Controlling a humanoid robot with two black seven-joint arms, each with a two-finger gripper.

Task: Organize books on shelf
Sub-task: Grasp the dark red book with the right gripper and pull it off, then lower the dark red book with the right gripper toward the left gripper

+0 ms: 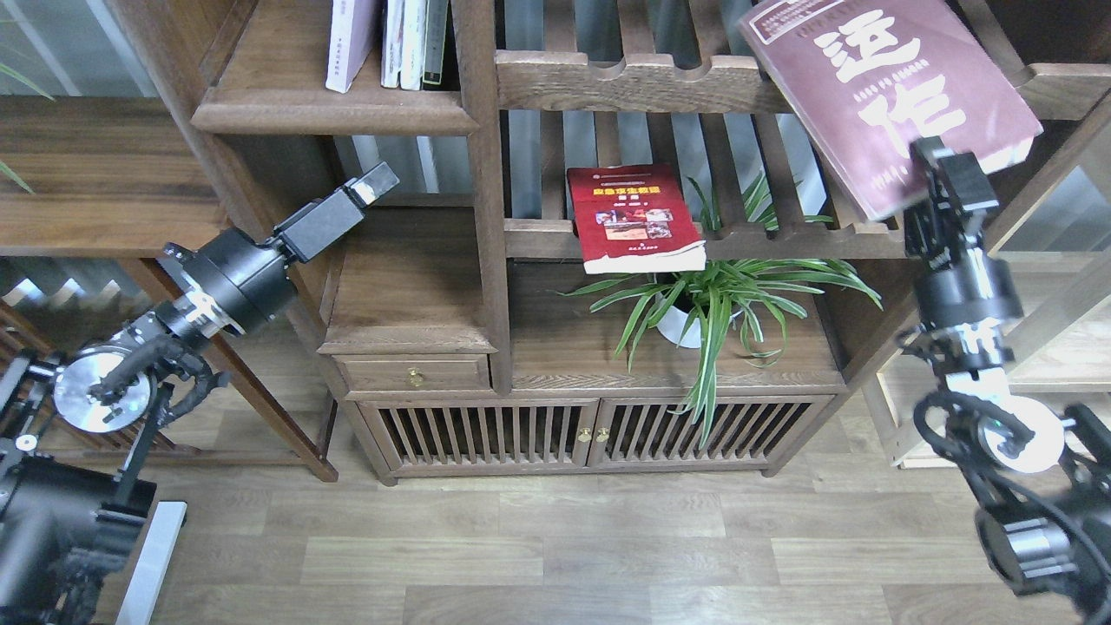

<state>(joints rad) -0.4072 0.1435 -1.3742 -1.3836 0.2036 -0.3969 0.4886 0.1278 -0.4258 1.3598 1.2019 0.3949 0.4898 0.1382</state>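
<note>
The dark maroon book point(885, 95) with big white characters hangs tilted in the air in front of the upper slatted rack point(634, 82). My right gripper point(942, 169) is shut on its lower edge. On the lower slatted rack lies the red book point(634, 217), its front edge overhanging the rail. The solid plank shelf point(330, 111) at upper left holds a pale lavender-white book point(347, 39) leaning beside a few upright books point(417, 39). Below that shelf my left gripper point(375, 182) points up and right, holding nothing; its fingers read as one block.
A potted spider plant point(703, 295) stands under the red book on the cabinet top point(781, 356). A small drawer point(412, 373) and slatted doors point(590, 434) are below. A dark side table point(95, 174) is at left, and pale shelving point(1068, 347) at right.
</note>
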